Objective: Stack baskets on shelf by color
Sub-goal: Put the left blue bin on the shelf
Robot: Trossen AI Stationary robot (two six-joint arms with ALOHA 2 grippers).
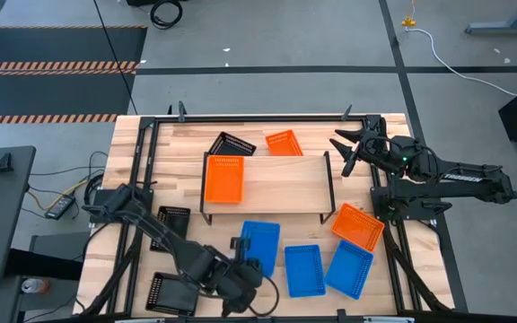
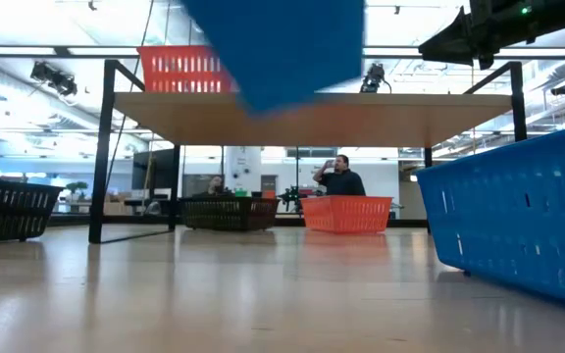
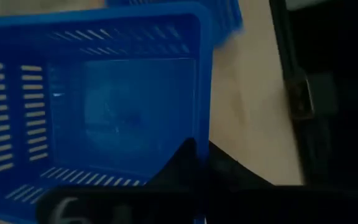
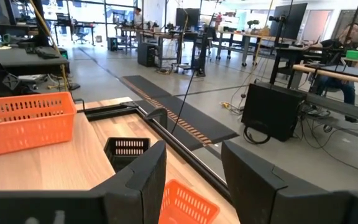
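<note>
While my left gripper (image 1: 243,262) sits near the front edge of the table, its fingers are pinched tight on the short end wall of a blue basket (image 1: 259,246). That basket runs its long axis front to back, one short end toward the shelf (image 1: 285,184) and the other toward me, its open side up. In my left wrist view the same basket (image 3: 104,106) fills the frame, slotted walls all round and my dark finger (image 3: 188,165) over its rim. From the low view its underside (image 2: 278,49) shows high up in front of the shelf board, so it looks lifted off the tabletop.

Two more blue baskets lie beside it: one (image 1: 304,269) just to its right, long axis also front to back, and another (image 1: 350,268) further right, tilted slightly.

An orange basket (image 1: 223,178) lies on the left end of the shelf, long axis front to back.

My right gripper (image 1: 348,148) hovers past the shelf's right end, fingers (image 4: 138,180) parted and holding nothing.
</note>
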